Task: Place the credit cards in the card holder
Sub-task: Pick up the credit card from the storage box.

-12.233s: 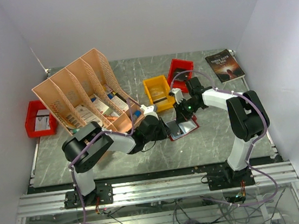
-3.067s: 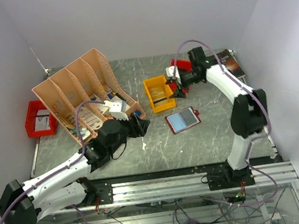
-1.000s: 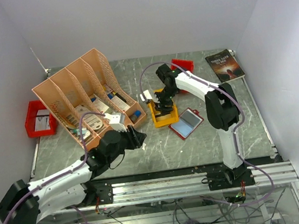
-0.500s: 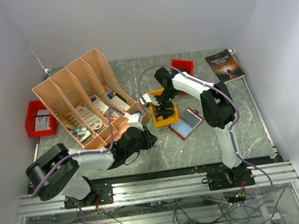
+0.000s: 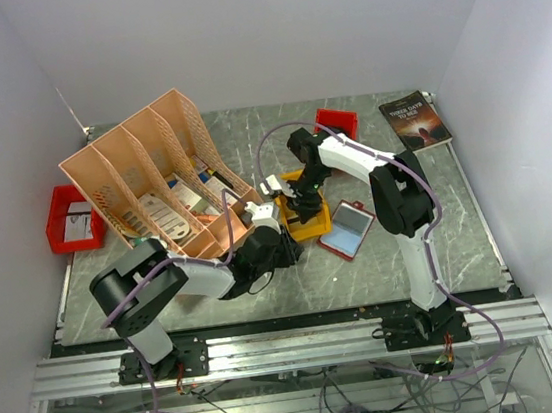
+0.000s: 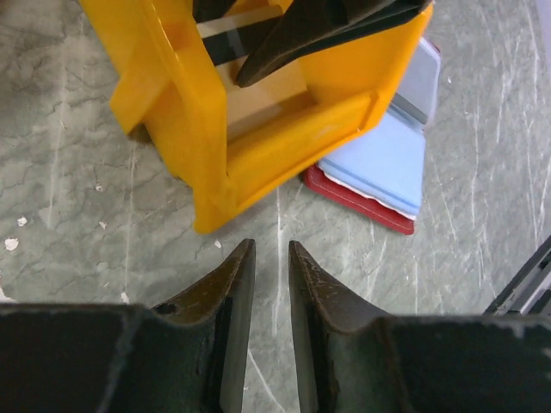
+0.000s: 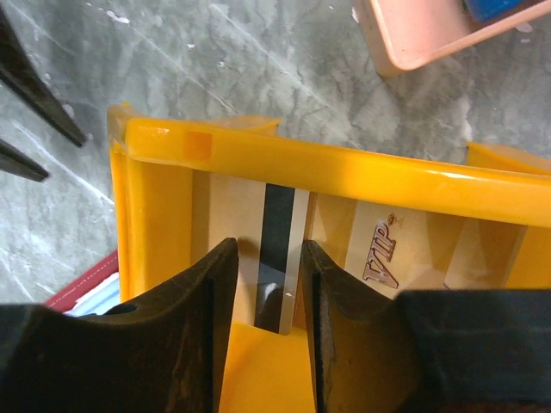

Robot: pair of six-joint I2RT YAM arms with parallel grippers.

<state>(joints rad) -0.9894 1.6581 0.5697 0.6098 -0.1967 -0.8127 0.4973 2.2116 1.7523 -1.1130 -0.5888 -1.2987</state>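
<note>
Several credit cards lie in a yellow bin (image 5: 310,232): one with a black stripe (image 7: 277,232) and a beige one marked VIP (image 7: 379,262). My right gripper (image 7: 267,245) (image 5: 303,203) reaches into that bin (image 7: 344,163), open, its fingers straddling the striped card from above without gripping it. The red card holder (image 5: 349,230) (image 6: 357,200) lies open on the table right of the bin, a pale blue card (image 6: 379,159) showing in it. My left gripper (image 6: 271,245) (image 5: 289,248) hovers low beside the bin's near corner (image 6: 258,146), its jaws a narrow gap apart and empty.
A peach file organiser (image 5: 151,171) with papers fills the left side, its corner (image 7: 422,34) close to the yellow bin. A red bin (image 5: 71,220) sits at the far left, another red bin (image 5: 334,121) behind the yellow one, and a dark book (image 5: 414,119) at the back right.
My left arm has swung right to the yellow bin's near corner and its jaws have widened slightly. The right gripper stays in the bin, its jaws wider apart. The card holder has shifted slightly.
</note>
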